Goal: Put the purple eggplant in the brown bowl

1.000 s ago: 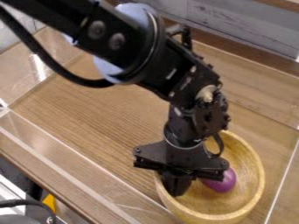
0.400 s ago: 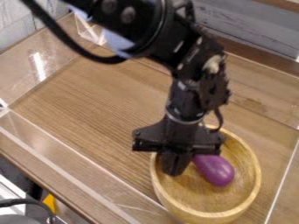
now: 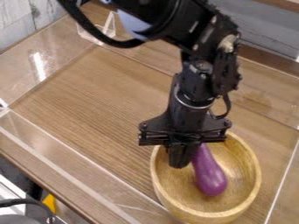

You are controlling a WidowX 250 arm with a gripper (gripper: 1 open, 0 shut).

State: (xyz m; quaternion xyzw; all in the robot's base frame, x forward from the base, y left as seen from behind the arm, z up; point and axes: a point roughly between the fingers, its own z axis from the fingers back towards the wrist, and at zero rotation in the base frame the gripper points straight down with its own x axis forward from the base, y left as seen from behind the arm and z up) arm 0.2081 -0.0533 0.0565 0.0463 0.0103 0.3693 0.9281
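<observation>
There is one brown bowl (image 3: 237, 194) on the wooden table (image 3: 93, 105), one purple eggplant (image 3: 211, 174) and one robot arm (image 3: 198, 61), black, reaching down from the upper left. The eggplant lies inside the bowl, on the hollow's floor, stretched lengthwise from near the middle toward the near rim. The gripper (image 3: 180, 157) points straight down over the left part of the bowl, its jaws pressed together with nothing between them; its tip sits just beside the eggplant's upper end, and whether the two touch I cannot tell.

Compared with a second ago, the arm has lifted and drawn toward the bowl's far side, and the wrist has rolled. The eggplant, then only a small purple patch half hidden behind the fingers at the bowl's right, now shows its full length in the bowl.
</observation>
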